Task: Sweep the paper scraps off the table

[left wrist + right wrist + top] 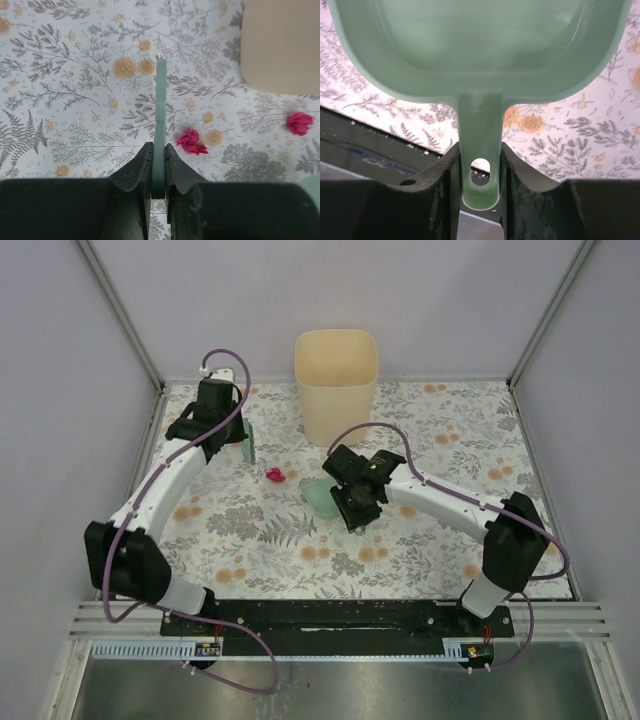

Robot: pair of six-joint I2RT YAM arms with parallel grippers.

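Black base rail [330, 615] with both arms bolted on sits closest to the overhead camera. From up there, the left tool [238, 432] is out at the far left of the flowery counter [450, 440] with a green brush [249, 443] pointing down toward the cloth. The right tool [340, 502] is mid-counter with a green dustpan [316, 492]. Only one red paper scrap [274, 475] shows in this view. It lies between brush and dustpan, not far from the beige bin [336, 380] at the back.

Left wrist cam tells more. The left tool [158, 152] is clamped tight on the brush [160, 100], seen edge-on, and two bits of paper turn up. One paper scrap [192, 141] lies just right of the brush, though I can't tell if it touches. Another paper scrap [299, 123] is well off to the right, below the bin [280, 45].

Right wrist cam is the only one showing that grip up close. The right tool [480, 160] is pinched on the dustpan handle [480, 125], with the pan's bowl filling the top and counter cloth [560, 130] underneath.
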